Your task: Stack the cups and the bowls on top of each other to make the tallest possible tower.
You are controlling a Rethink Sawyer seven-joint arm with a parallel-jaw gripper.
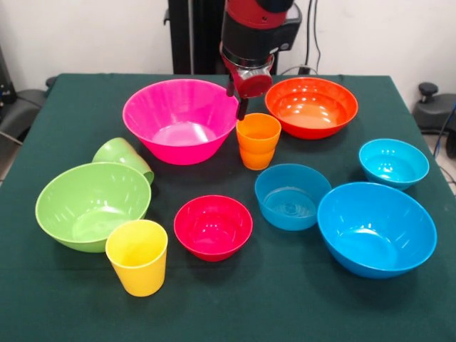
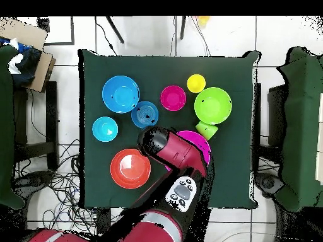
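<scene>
My gripper (image 1: 241, 111) hangs just above the far rim of the upright orange cup (image 1: 258, 141), between the large pink bowl (image 1: 182, 121) and the orange bowl (image 1: 311, 107). It is open. The green cup (image 1: 122, 155) lies on its side against the light green bowl (image 1: 92, 205). The yellow cup (image 1: 137, 256) stands upright at the front. A red bowl (image 1: 213, 226), a mid-size blue bowl (image 1: 292, 196), a small cyan bowl (image 1: 393, 162) and a large blue bowl (image 1: 376, 228) sit apart. In the overhead view the arm (image 2: 170, 151) hides the orange cup.
All pieces rest on a dark green tablecloth (image 1: 64, 306). Seen from above, the pink bowl (image 2: 200, 140) is partly covered by the arm. The orange bowl (image 2: 130, 168) lies close to the table's edge by the robot's base.
</scene>
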